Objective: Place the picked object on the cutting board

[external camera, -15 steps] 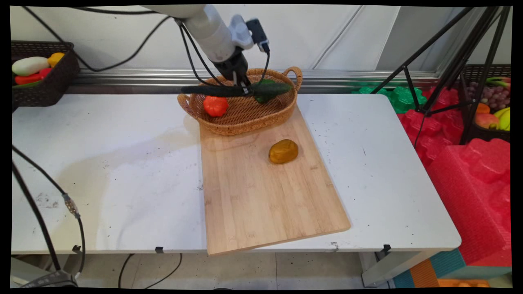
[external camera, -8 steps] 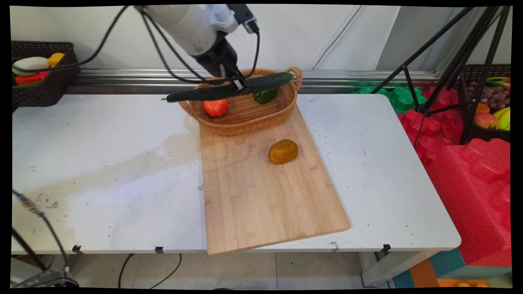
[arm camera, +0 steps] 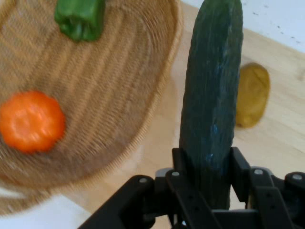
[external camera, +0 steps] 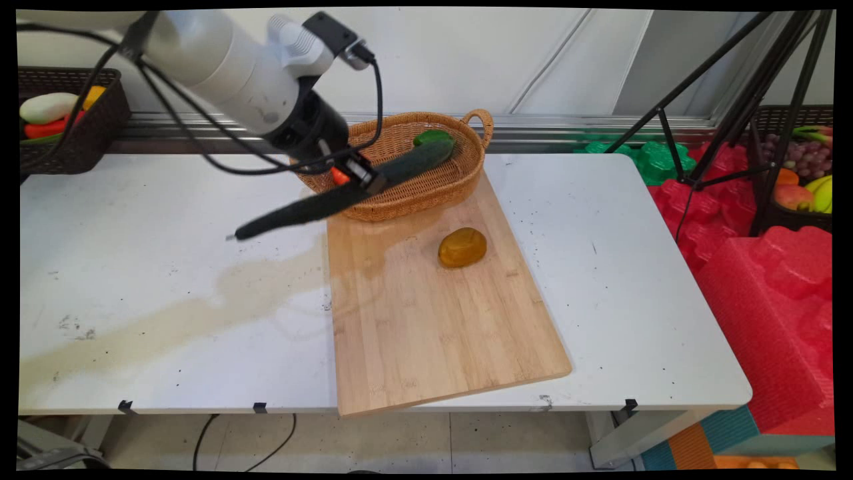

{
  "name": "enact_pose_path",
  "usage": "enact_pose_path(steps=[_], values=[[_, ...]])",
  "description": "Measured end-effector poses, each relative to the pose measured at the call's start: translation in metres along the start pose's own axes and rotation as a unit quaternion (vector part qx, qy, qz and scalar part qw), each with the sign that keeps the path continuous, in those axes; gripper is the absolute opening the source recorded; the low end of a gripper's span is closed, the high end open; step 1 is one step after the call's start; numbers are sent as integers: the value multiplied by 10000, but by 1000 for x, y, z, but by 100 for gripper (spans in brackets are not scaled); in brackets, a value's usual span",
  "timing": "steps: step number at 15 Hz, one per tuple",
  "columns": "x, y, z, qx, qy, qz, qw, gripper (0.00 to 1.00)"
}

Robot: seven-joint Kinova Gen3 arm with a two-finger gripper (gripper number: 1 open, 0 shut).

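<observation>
While the hand (external camera: 363,179) is pinching a long dark cucumber (external camera: 346,189) near its middle, the vegetable is hanging tilted in the air over the near-left rim of the wicker basket (external camera: 426,193), one end above the white tabletop (external camera: 166,280). Inside the basket an orange-red pepper (arm camera: 31,120) and a green pepper (arm camera: 80,18) are lying. Nearby, a brownish-yellow potato (external camera: 462,247) is sitting on the wooden cutting board (external camera: 433,327).

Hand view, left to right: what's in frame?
Orange pepper → green pepper → cucumber, clamped in the gripper → potato. Both peppers lie in the wicker basket.
</observation>
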Motion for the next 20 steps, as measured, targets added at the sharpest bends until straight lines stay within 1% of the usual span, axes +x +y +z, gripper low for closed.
enact_pose_path(steps=[4, 7, 10, 14, 20], values=[[-25, 14, 0, -93, 12, -584, 9983, 0], [-38, 22, 11, -77, 25, -977, 9952, 0], [-49, 27, 28, -58, 23, -1305, 9914, 0], [-56, 34, 56, -108, 34, -1622, 9867, 0], [-63, 38, 93, -135, 25, -1874, 9822, 0]])
